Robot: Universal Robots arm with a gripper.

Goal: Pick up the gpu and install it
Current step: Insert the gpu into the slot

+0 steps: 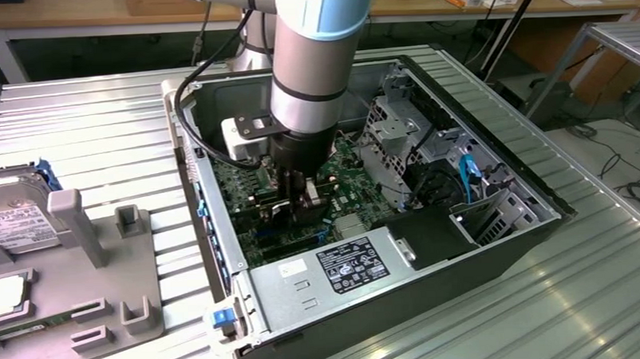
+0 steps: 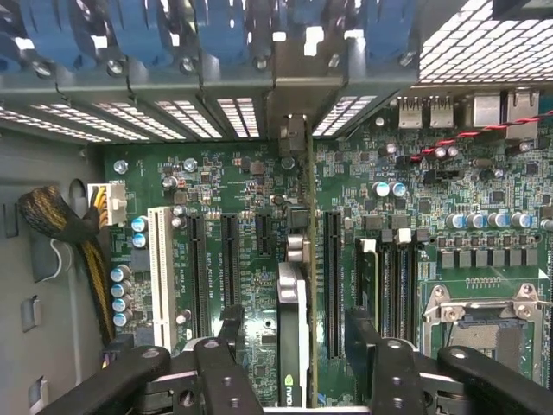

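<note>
Inside one case (image 1: 493, 245), one gpu (image 2: 298, 346) between open hand (image 2: 294, 333).

The exterior view is evenly bright, with soft light from above that gives a pale glare on the ribbed metal worktop (image 1: 579, 282), while the inside of the computer case (image 1: 493, 245) stays darker and in shadow under the arm. In the wrist view the motherboard (image 2: 242, 190) is well lit and sharp. The perforated case wall (image 2: 484, 43) there is overexposed to white, and the black fingers (image 2: 232, 346) near the camera look a little soft.

gpu (image 2: 296, 346), on edge, seated in motherboard (image 2: 259, 199) slot
</note>
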